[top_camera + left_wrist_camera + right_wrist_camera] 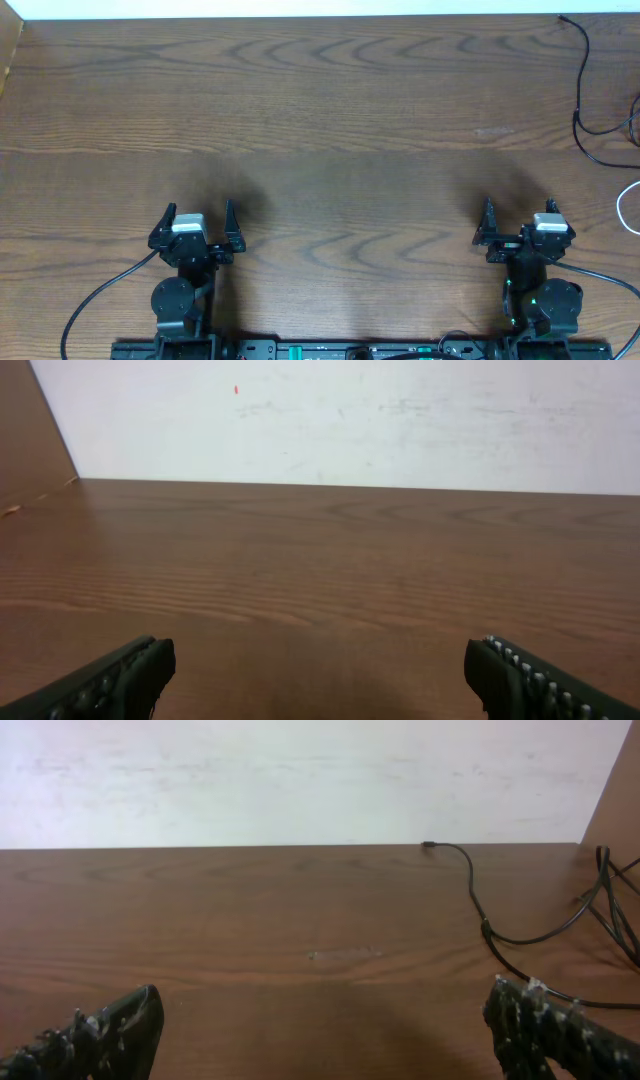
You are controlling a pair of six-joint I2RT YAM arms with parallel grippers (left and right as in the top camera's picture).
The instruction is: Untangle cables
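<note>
Table point(330, 120) brown w/ dark wavy wood grain; black cables point(486, 928) at table's right edge, one white cable point(619, 204); wall point(350, 420) behind table white.

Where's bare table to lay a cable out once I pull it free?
Bare table runs from the left edge across the middle, between the back edge and the open left gripper and right gripper. Crowded only at the far right edge: black cables and a white cable.

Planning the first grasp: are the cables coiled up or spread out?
Spread out: black cables trail in loose loops near the table's right edge, a white cable beside them, partly cut off by the frame.
</note>
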